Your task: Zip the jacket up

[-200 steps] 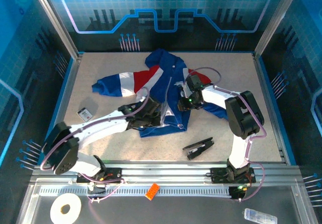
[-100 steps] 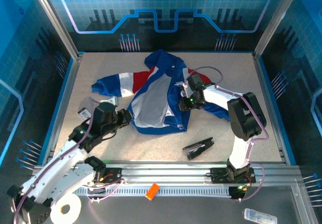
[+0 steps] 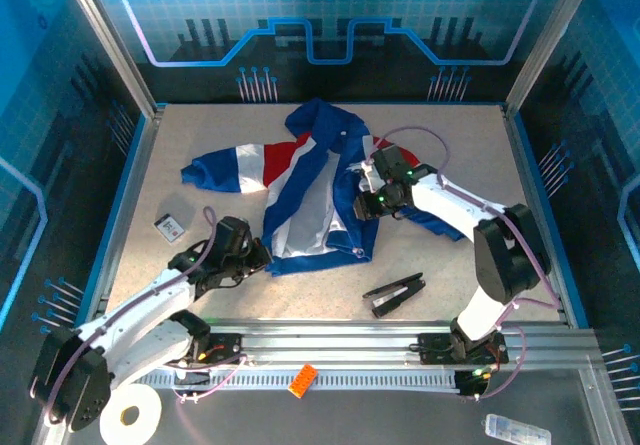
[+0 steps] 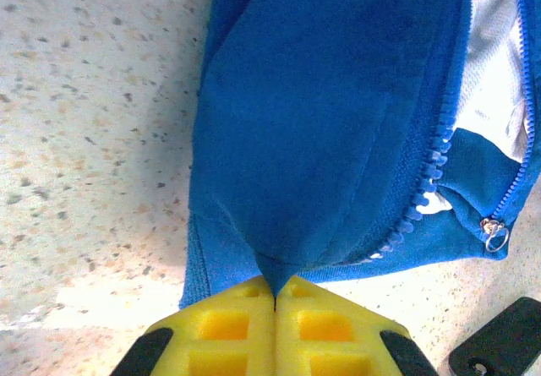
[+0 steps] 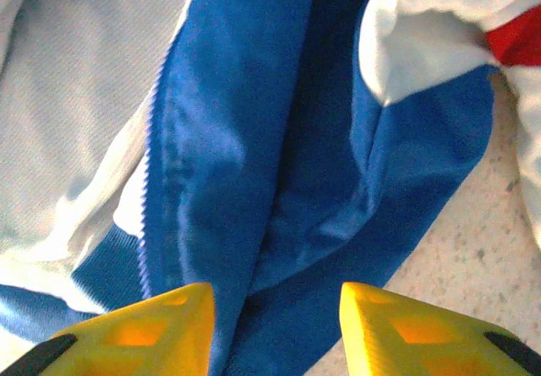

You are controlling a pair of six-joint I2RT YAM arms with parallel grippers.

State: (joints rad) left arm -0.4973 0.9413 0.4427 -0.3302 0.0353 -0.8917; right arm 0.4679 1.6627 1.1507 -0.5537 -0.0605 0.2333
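The jacket lies unzipped mid-table, blue with red and white bands and pale lining showing between its front panels. My left gripper is at the jacket's lower left corner. In the left wrist view, the left gripper is shut on a pinch of the blue jacket fabric. Zipper teeth and the metal zipper pull lie to its right. My right gripper is above the right front panel. In the right wrist view, the right gripper has its jaws apart astride a fold of the jacket.
A black clip-like tool lies on the table in front of the jacket, and also shows as a dark corner. A small card lies at the left. Metal frame rails bound the table. A white tape roll sits below the near rail.
The left gripper drew the jacket's left panel out to the left, baring the lining, then came nearer with the hem; the panel now folds partly back over. The right gripper has risen.
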